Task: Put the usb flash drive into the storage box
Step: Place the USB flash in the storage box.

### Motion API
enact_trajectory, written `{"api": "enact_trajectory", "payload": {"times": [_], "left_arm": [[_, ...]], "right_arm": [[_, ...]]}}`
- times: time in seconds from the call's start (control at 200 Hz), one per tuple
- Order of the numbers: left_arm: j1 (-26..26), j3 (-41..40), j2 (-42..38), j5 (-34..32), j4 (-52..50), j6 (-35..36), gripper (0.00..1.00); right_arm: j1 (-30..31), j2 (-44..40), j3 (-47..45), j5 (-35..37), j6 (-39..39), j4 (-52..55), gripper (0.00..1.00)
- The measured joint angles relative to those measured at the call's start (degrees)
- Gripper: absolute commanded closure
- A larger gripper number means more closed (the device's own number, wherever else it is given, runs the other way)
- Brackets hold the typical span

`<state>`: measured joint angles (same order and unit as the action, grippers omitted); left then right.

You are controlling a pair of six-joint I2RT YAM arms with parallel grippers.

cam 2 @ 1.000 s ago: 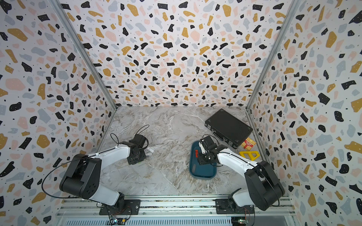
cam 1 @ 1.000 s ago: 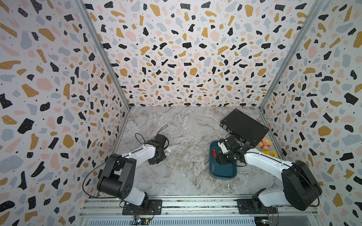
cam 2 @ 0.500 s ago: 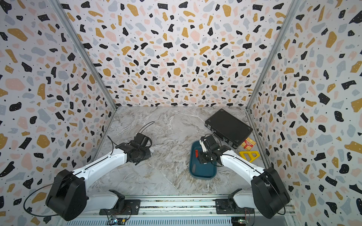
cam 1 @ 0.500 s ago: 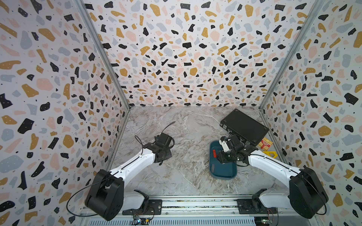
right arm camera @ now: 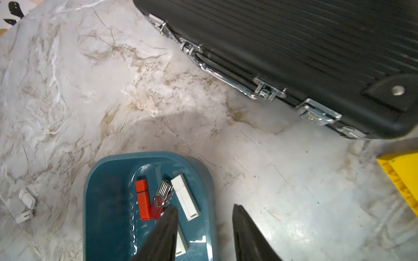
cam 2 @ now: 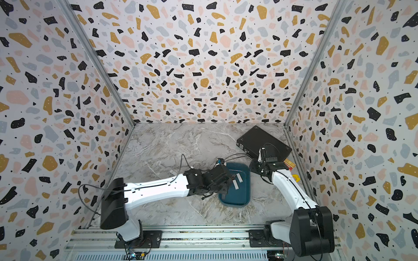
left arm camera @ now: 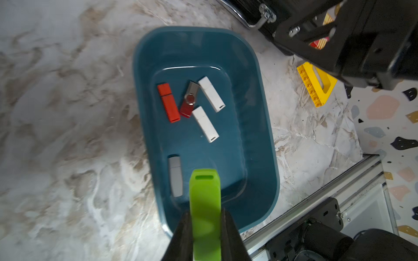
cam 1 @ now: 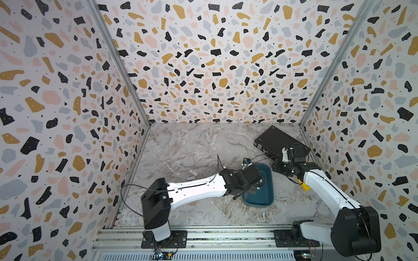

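Top view | my left gripper (left arm camera: pixel 205 211) clamps green drive (left arm camera: pixel 204 192) over storage box (cam 1: pixel 265 192) | five in | white drive (cam 1: pixel 193 172) outstanding, box's 9 o'clock

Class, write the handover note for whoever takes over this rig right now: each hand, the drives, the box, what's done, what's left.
Left hand: shut on the green drive, over the storage box.
Right hand: open, empty, beside the box.
Done: orange drive, red swivel drive, white drives and grey drive lie inside.
Left: release the green drive; a loose white drive lies on the table outside the box.
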<state>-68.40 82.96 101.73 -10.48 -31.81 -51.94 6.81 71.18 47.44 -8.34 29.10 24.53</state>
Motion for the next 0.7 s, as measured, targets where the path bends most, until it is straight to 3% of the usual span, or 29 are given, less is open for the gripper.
{"api": "enact_trajectory", "payload": {"times": [0.335, 0.696], "left_arm": [[-0.04, 11.21, 16.94, -1.20, -4.79, -0.39, 0.78], [3.15, 15.34, 21.44, -0.50, -6.49, 0.17, 0.53]], "right_arm": [[-2.21, 0.02, -2.62, -1.07, 0.70, 0.09, 0.56], [-2.27, 0.04, -3.06, -1.09, 0.61, 0.22, 0.55]]}}
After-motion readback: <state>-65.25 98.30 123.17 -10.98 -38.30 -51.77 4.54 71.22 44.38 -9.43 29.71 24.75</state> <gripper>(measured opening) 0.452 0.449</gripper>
